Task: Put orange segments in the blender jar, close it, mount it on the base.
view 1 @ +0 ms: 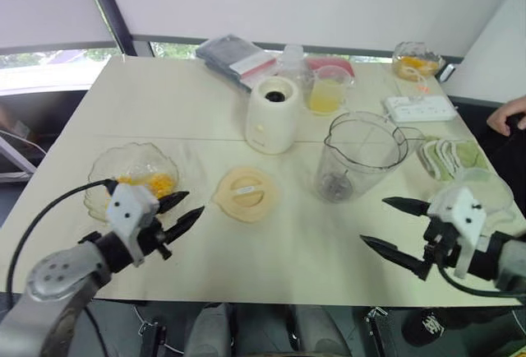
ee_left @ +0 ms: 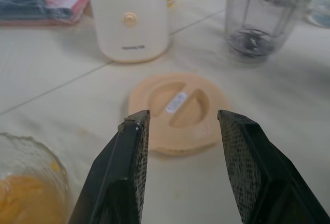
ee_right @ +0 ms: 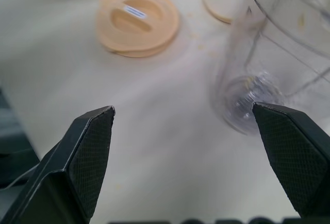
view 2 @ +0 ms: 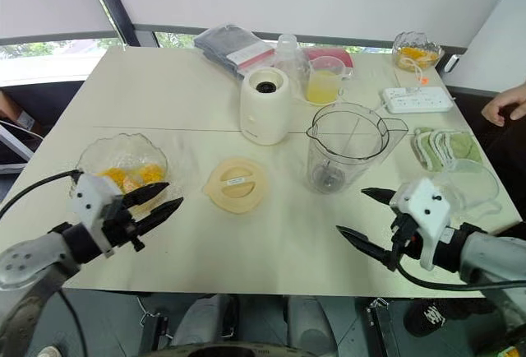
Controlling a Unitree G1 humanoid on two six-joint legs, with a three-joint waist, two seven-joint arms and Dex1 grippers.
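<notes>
Nothing is done yet: the orange segments (view 2: 131,176) sit in the glass bowl (view 2: 99,158) at nine o'clock, the blender jar (view 2: 349,147) (empty, lidless) stands at centre, the base (view 2: 265,106) at eleven o'clock of it. Both the left gripper (view 2: 158,199) and the right gripper (view 2: 363,215) hover spread, holding nothing.

I'm seeing the table (view 1: 164,102) carrying the base (view 1: 272,114), blender jar (view 1: 359,156), lid (view 1: 245,194), bowl (view 1: 131,174), perhaps cloths (view 1: 448,157).
</notes>
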